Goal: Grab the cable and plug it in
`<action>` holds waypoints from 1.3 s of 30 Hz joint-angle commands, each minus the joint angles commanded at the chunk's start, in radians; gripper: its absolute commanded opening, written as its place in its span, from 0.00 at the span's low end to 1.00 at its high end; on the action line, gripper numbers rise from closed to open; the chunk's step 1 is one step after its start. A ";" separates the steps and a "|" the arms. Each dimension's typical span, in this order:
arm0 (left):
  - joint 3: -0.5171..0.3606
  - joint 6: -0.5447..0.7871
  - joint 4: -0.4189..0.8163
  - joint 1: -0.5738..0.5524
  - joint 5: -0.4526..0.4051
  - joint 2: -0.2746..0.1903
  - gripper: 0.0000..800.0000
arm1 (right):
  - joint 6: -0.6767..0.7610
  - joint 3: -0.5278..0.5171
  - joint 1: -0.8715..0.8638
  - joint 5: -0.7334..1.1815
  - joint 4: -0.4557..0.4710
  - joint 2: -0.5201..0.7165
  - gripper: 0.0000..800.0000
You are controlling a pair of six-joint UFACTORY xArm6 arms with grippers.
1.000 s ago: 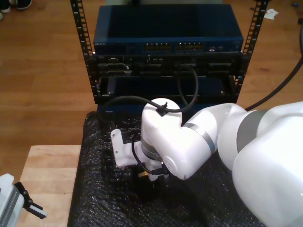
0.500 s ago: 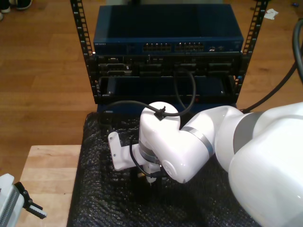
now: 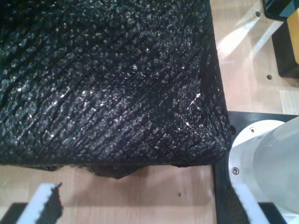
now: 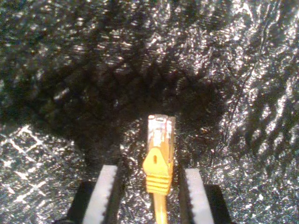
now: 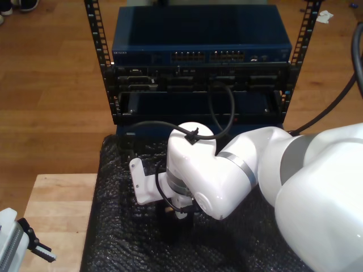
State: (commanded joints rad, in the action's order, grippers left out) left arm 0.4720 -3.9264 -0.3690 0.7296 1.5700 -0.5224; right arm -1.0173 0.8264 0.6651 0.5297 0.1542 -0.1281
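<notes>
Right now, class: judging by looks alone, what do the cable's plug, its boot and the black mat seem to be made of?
The plug looks like clear, glossy hard plastic: it is see-through, with bright glints. The boot behind it on the cable looks like matte yellow-orange moulded plastic or rubber, ribbed at the back. The black mat looks like shiny plastic film, perhaps bubble wrap: bumpy and glinting.

Yellow-orange cable (image 4: 159,170), clear plug, lying on black mat (image 4: 70,70)
</notes>
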 joint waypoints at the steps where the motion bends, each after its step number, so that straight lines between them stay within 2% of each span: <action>1: 0.000 0.000 0.000 0.000 0.000 0.000 1.00 | -0.002 0.000 0.000 0.000 0.000 0.000 0.37; 29: 0.000 0.000 0.000 0.000 0.000 0.000 1.00 | 0.000 -0.021 -0.003 0.000 0.006 0.015 0.35; 39: 0.000 0.000 0.000 0.000 0.000 0.000 1.00 | 0.000 -0.021 -0.002 0.000 0.006 0.021 0.25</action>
State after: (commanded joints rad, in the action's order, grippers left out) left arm 0.4720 -3.9264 -0.3690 0.7296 1.5700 -0.5224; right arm -1.0173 0.8050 0.6636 0.5297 0.1603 -0.1066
